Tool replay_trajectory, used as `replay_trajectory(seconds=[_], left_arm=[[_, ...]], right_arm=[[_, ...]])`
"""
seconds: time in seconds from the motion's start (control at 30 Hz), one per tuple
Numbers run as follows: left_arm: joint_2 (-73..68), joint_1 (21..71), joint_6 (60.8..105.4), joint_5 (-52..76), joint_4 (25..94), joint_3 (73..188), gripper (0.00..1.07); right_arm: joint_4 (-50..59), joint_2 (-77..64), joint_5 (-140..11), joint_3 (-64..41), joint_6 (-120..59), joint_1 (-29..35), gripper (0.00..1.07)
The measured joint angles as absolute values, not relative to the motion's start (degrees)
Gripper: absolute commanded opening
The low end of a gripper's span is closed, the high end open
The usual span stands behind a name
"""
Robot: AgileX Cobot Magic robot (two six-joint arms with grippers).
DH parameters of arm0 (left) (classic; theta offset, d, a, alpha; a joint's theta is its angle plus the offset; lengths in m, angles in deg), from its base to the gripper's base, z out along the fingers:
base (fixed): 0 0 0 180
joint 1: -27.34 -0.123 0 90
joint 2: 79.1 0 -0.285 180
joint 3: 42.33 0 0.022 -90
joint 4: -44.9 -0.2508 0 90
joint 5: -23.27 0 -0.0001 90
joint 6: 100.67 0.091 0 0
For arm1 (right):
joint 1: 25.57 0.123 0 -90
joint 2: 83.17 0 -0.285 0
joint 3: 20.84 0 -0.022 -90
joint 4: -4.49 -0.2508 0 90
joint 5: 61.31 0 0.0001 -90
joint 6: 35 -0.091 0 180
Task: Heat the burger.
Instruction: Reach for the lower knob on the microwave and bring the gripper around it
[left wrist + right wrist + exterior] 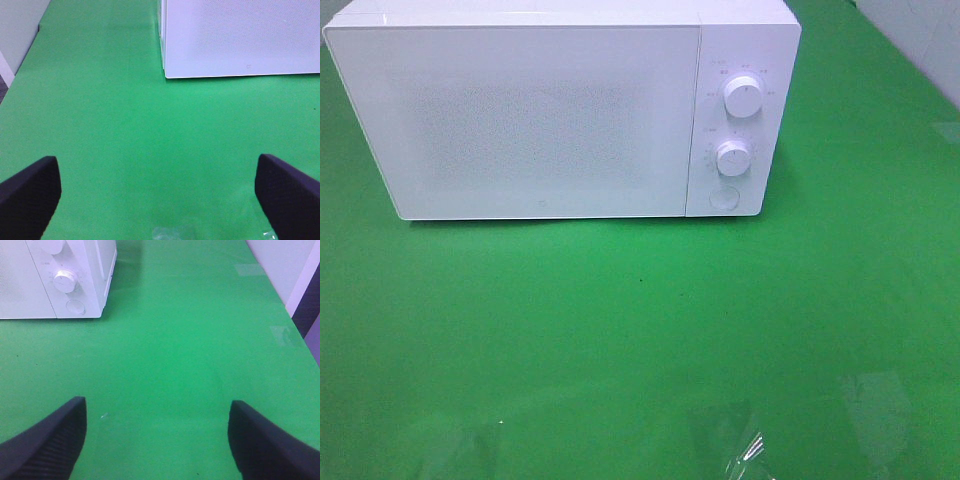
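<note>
The microwave oven (560,120) had a smooth white casing with a low sheen; whether it was painted metal or plastic could not be told. Its door (520,125) carried a frosted, finely speckled panel with a matt look. The upper knob (744,97) and lower knob (733,157) looked like white moulded plastic with a slight gloss, as did the round button (724,198). The desk (620,330) had a uniform green covering, smooth, with a soft sheen that showed pale reflections. A scrap of film (748,455) was clear, crinkled and glossy. The left hand (157,200) and right hand (157,440) had black, matt fingers (50,440) with a fine ribbed texture.
</note>
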State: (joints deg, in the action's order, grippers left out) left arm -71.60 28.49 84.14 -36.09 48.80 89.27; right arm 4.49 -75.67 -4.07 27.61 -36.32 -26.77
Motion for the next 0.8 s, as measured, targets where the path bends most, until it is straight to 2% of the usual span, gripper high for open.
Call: replay_trajectory(seconds=[0.43, 0.67, 0.8], left_arm=[[-71.60, 28.49, 84.14, -36.09, 48.80, 89.27, 1.05], [-71.60, 28.49, 84.14, -36.09, 48.80, 89.27, 1.05], [-71.60, 28.49, 84.14, -36.09, 48.80, 89.27, 1.05]], right_arm=[[4.78, -68.96, -9.80, 24.81, -36.32, -26.77, 0.76], [4.84, -62.37, -19.32, 24.81, -36.32, -26.77, 0.76], [4.89, -56.70, -30.03, 27.67, -36.32, -26.77, 0.76]])
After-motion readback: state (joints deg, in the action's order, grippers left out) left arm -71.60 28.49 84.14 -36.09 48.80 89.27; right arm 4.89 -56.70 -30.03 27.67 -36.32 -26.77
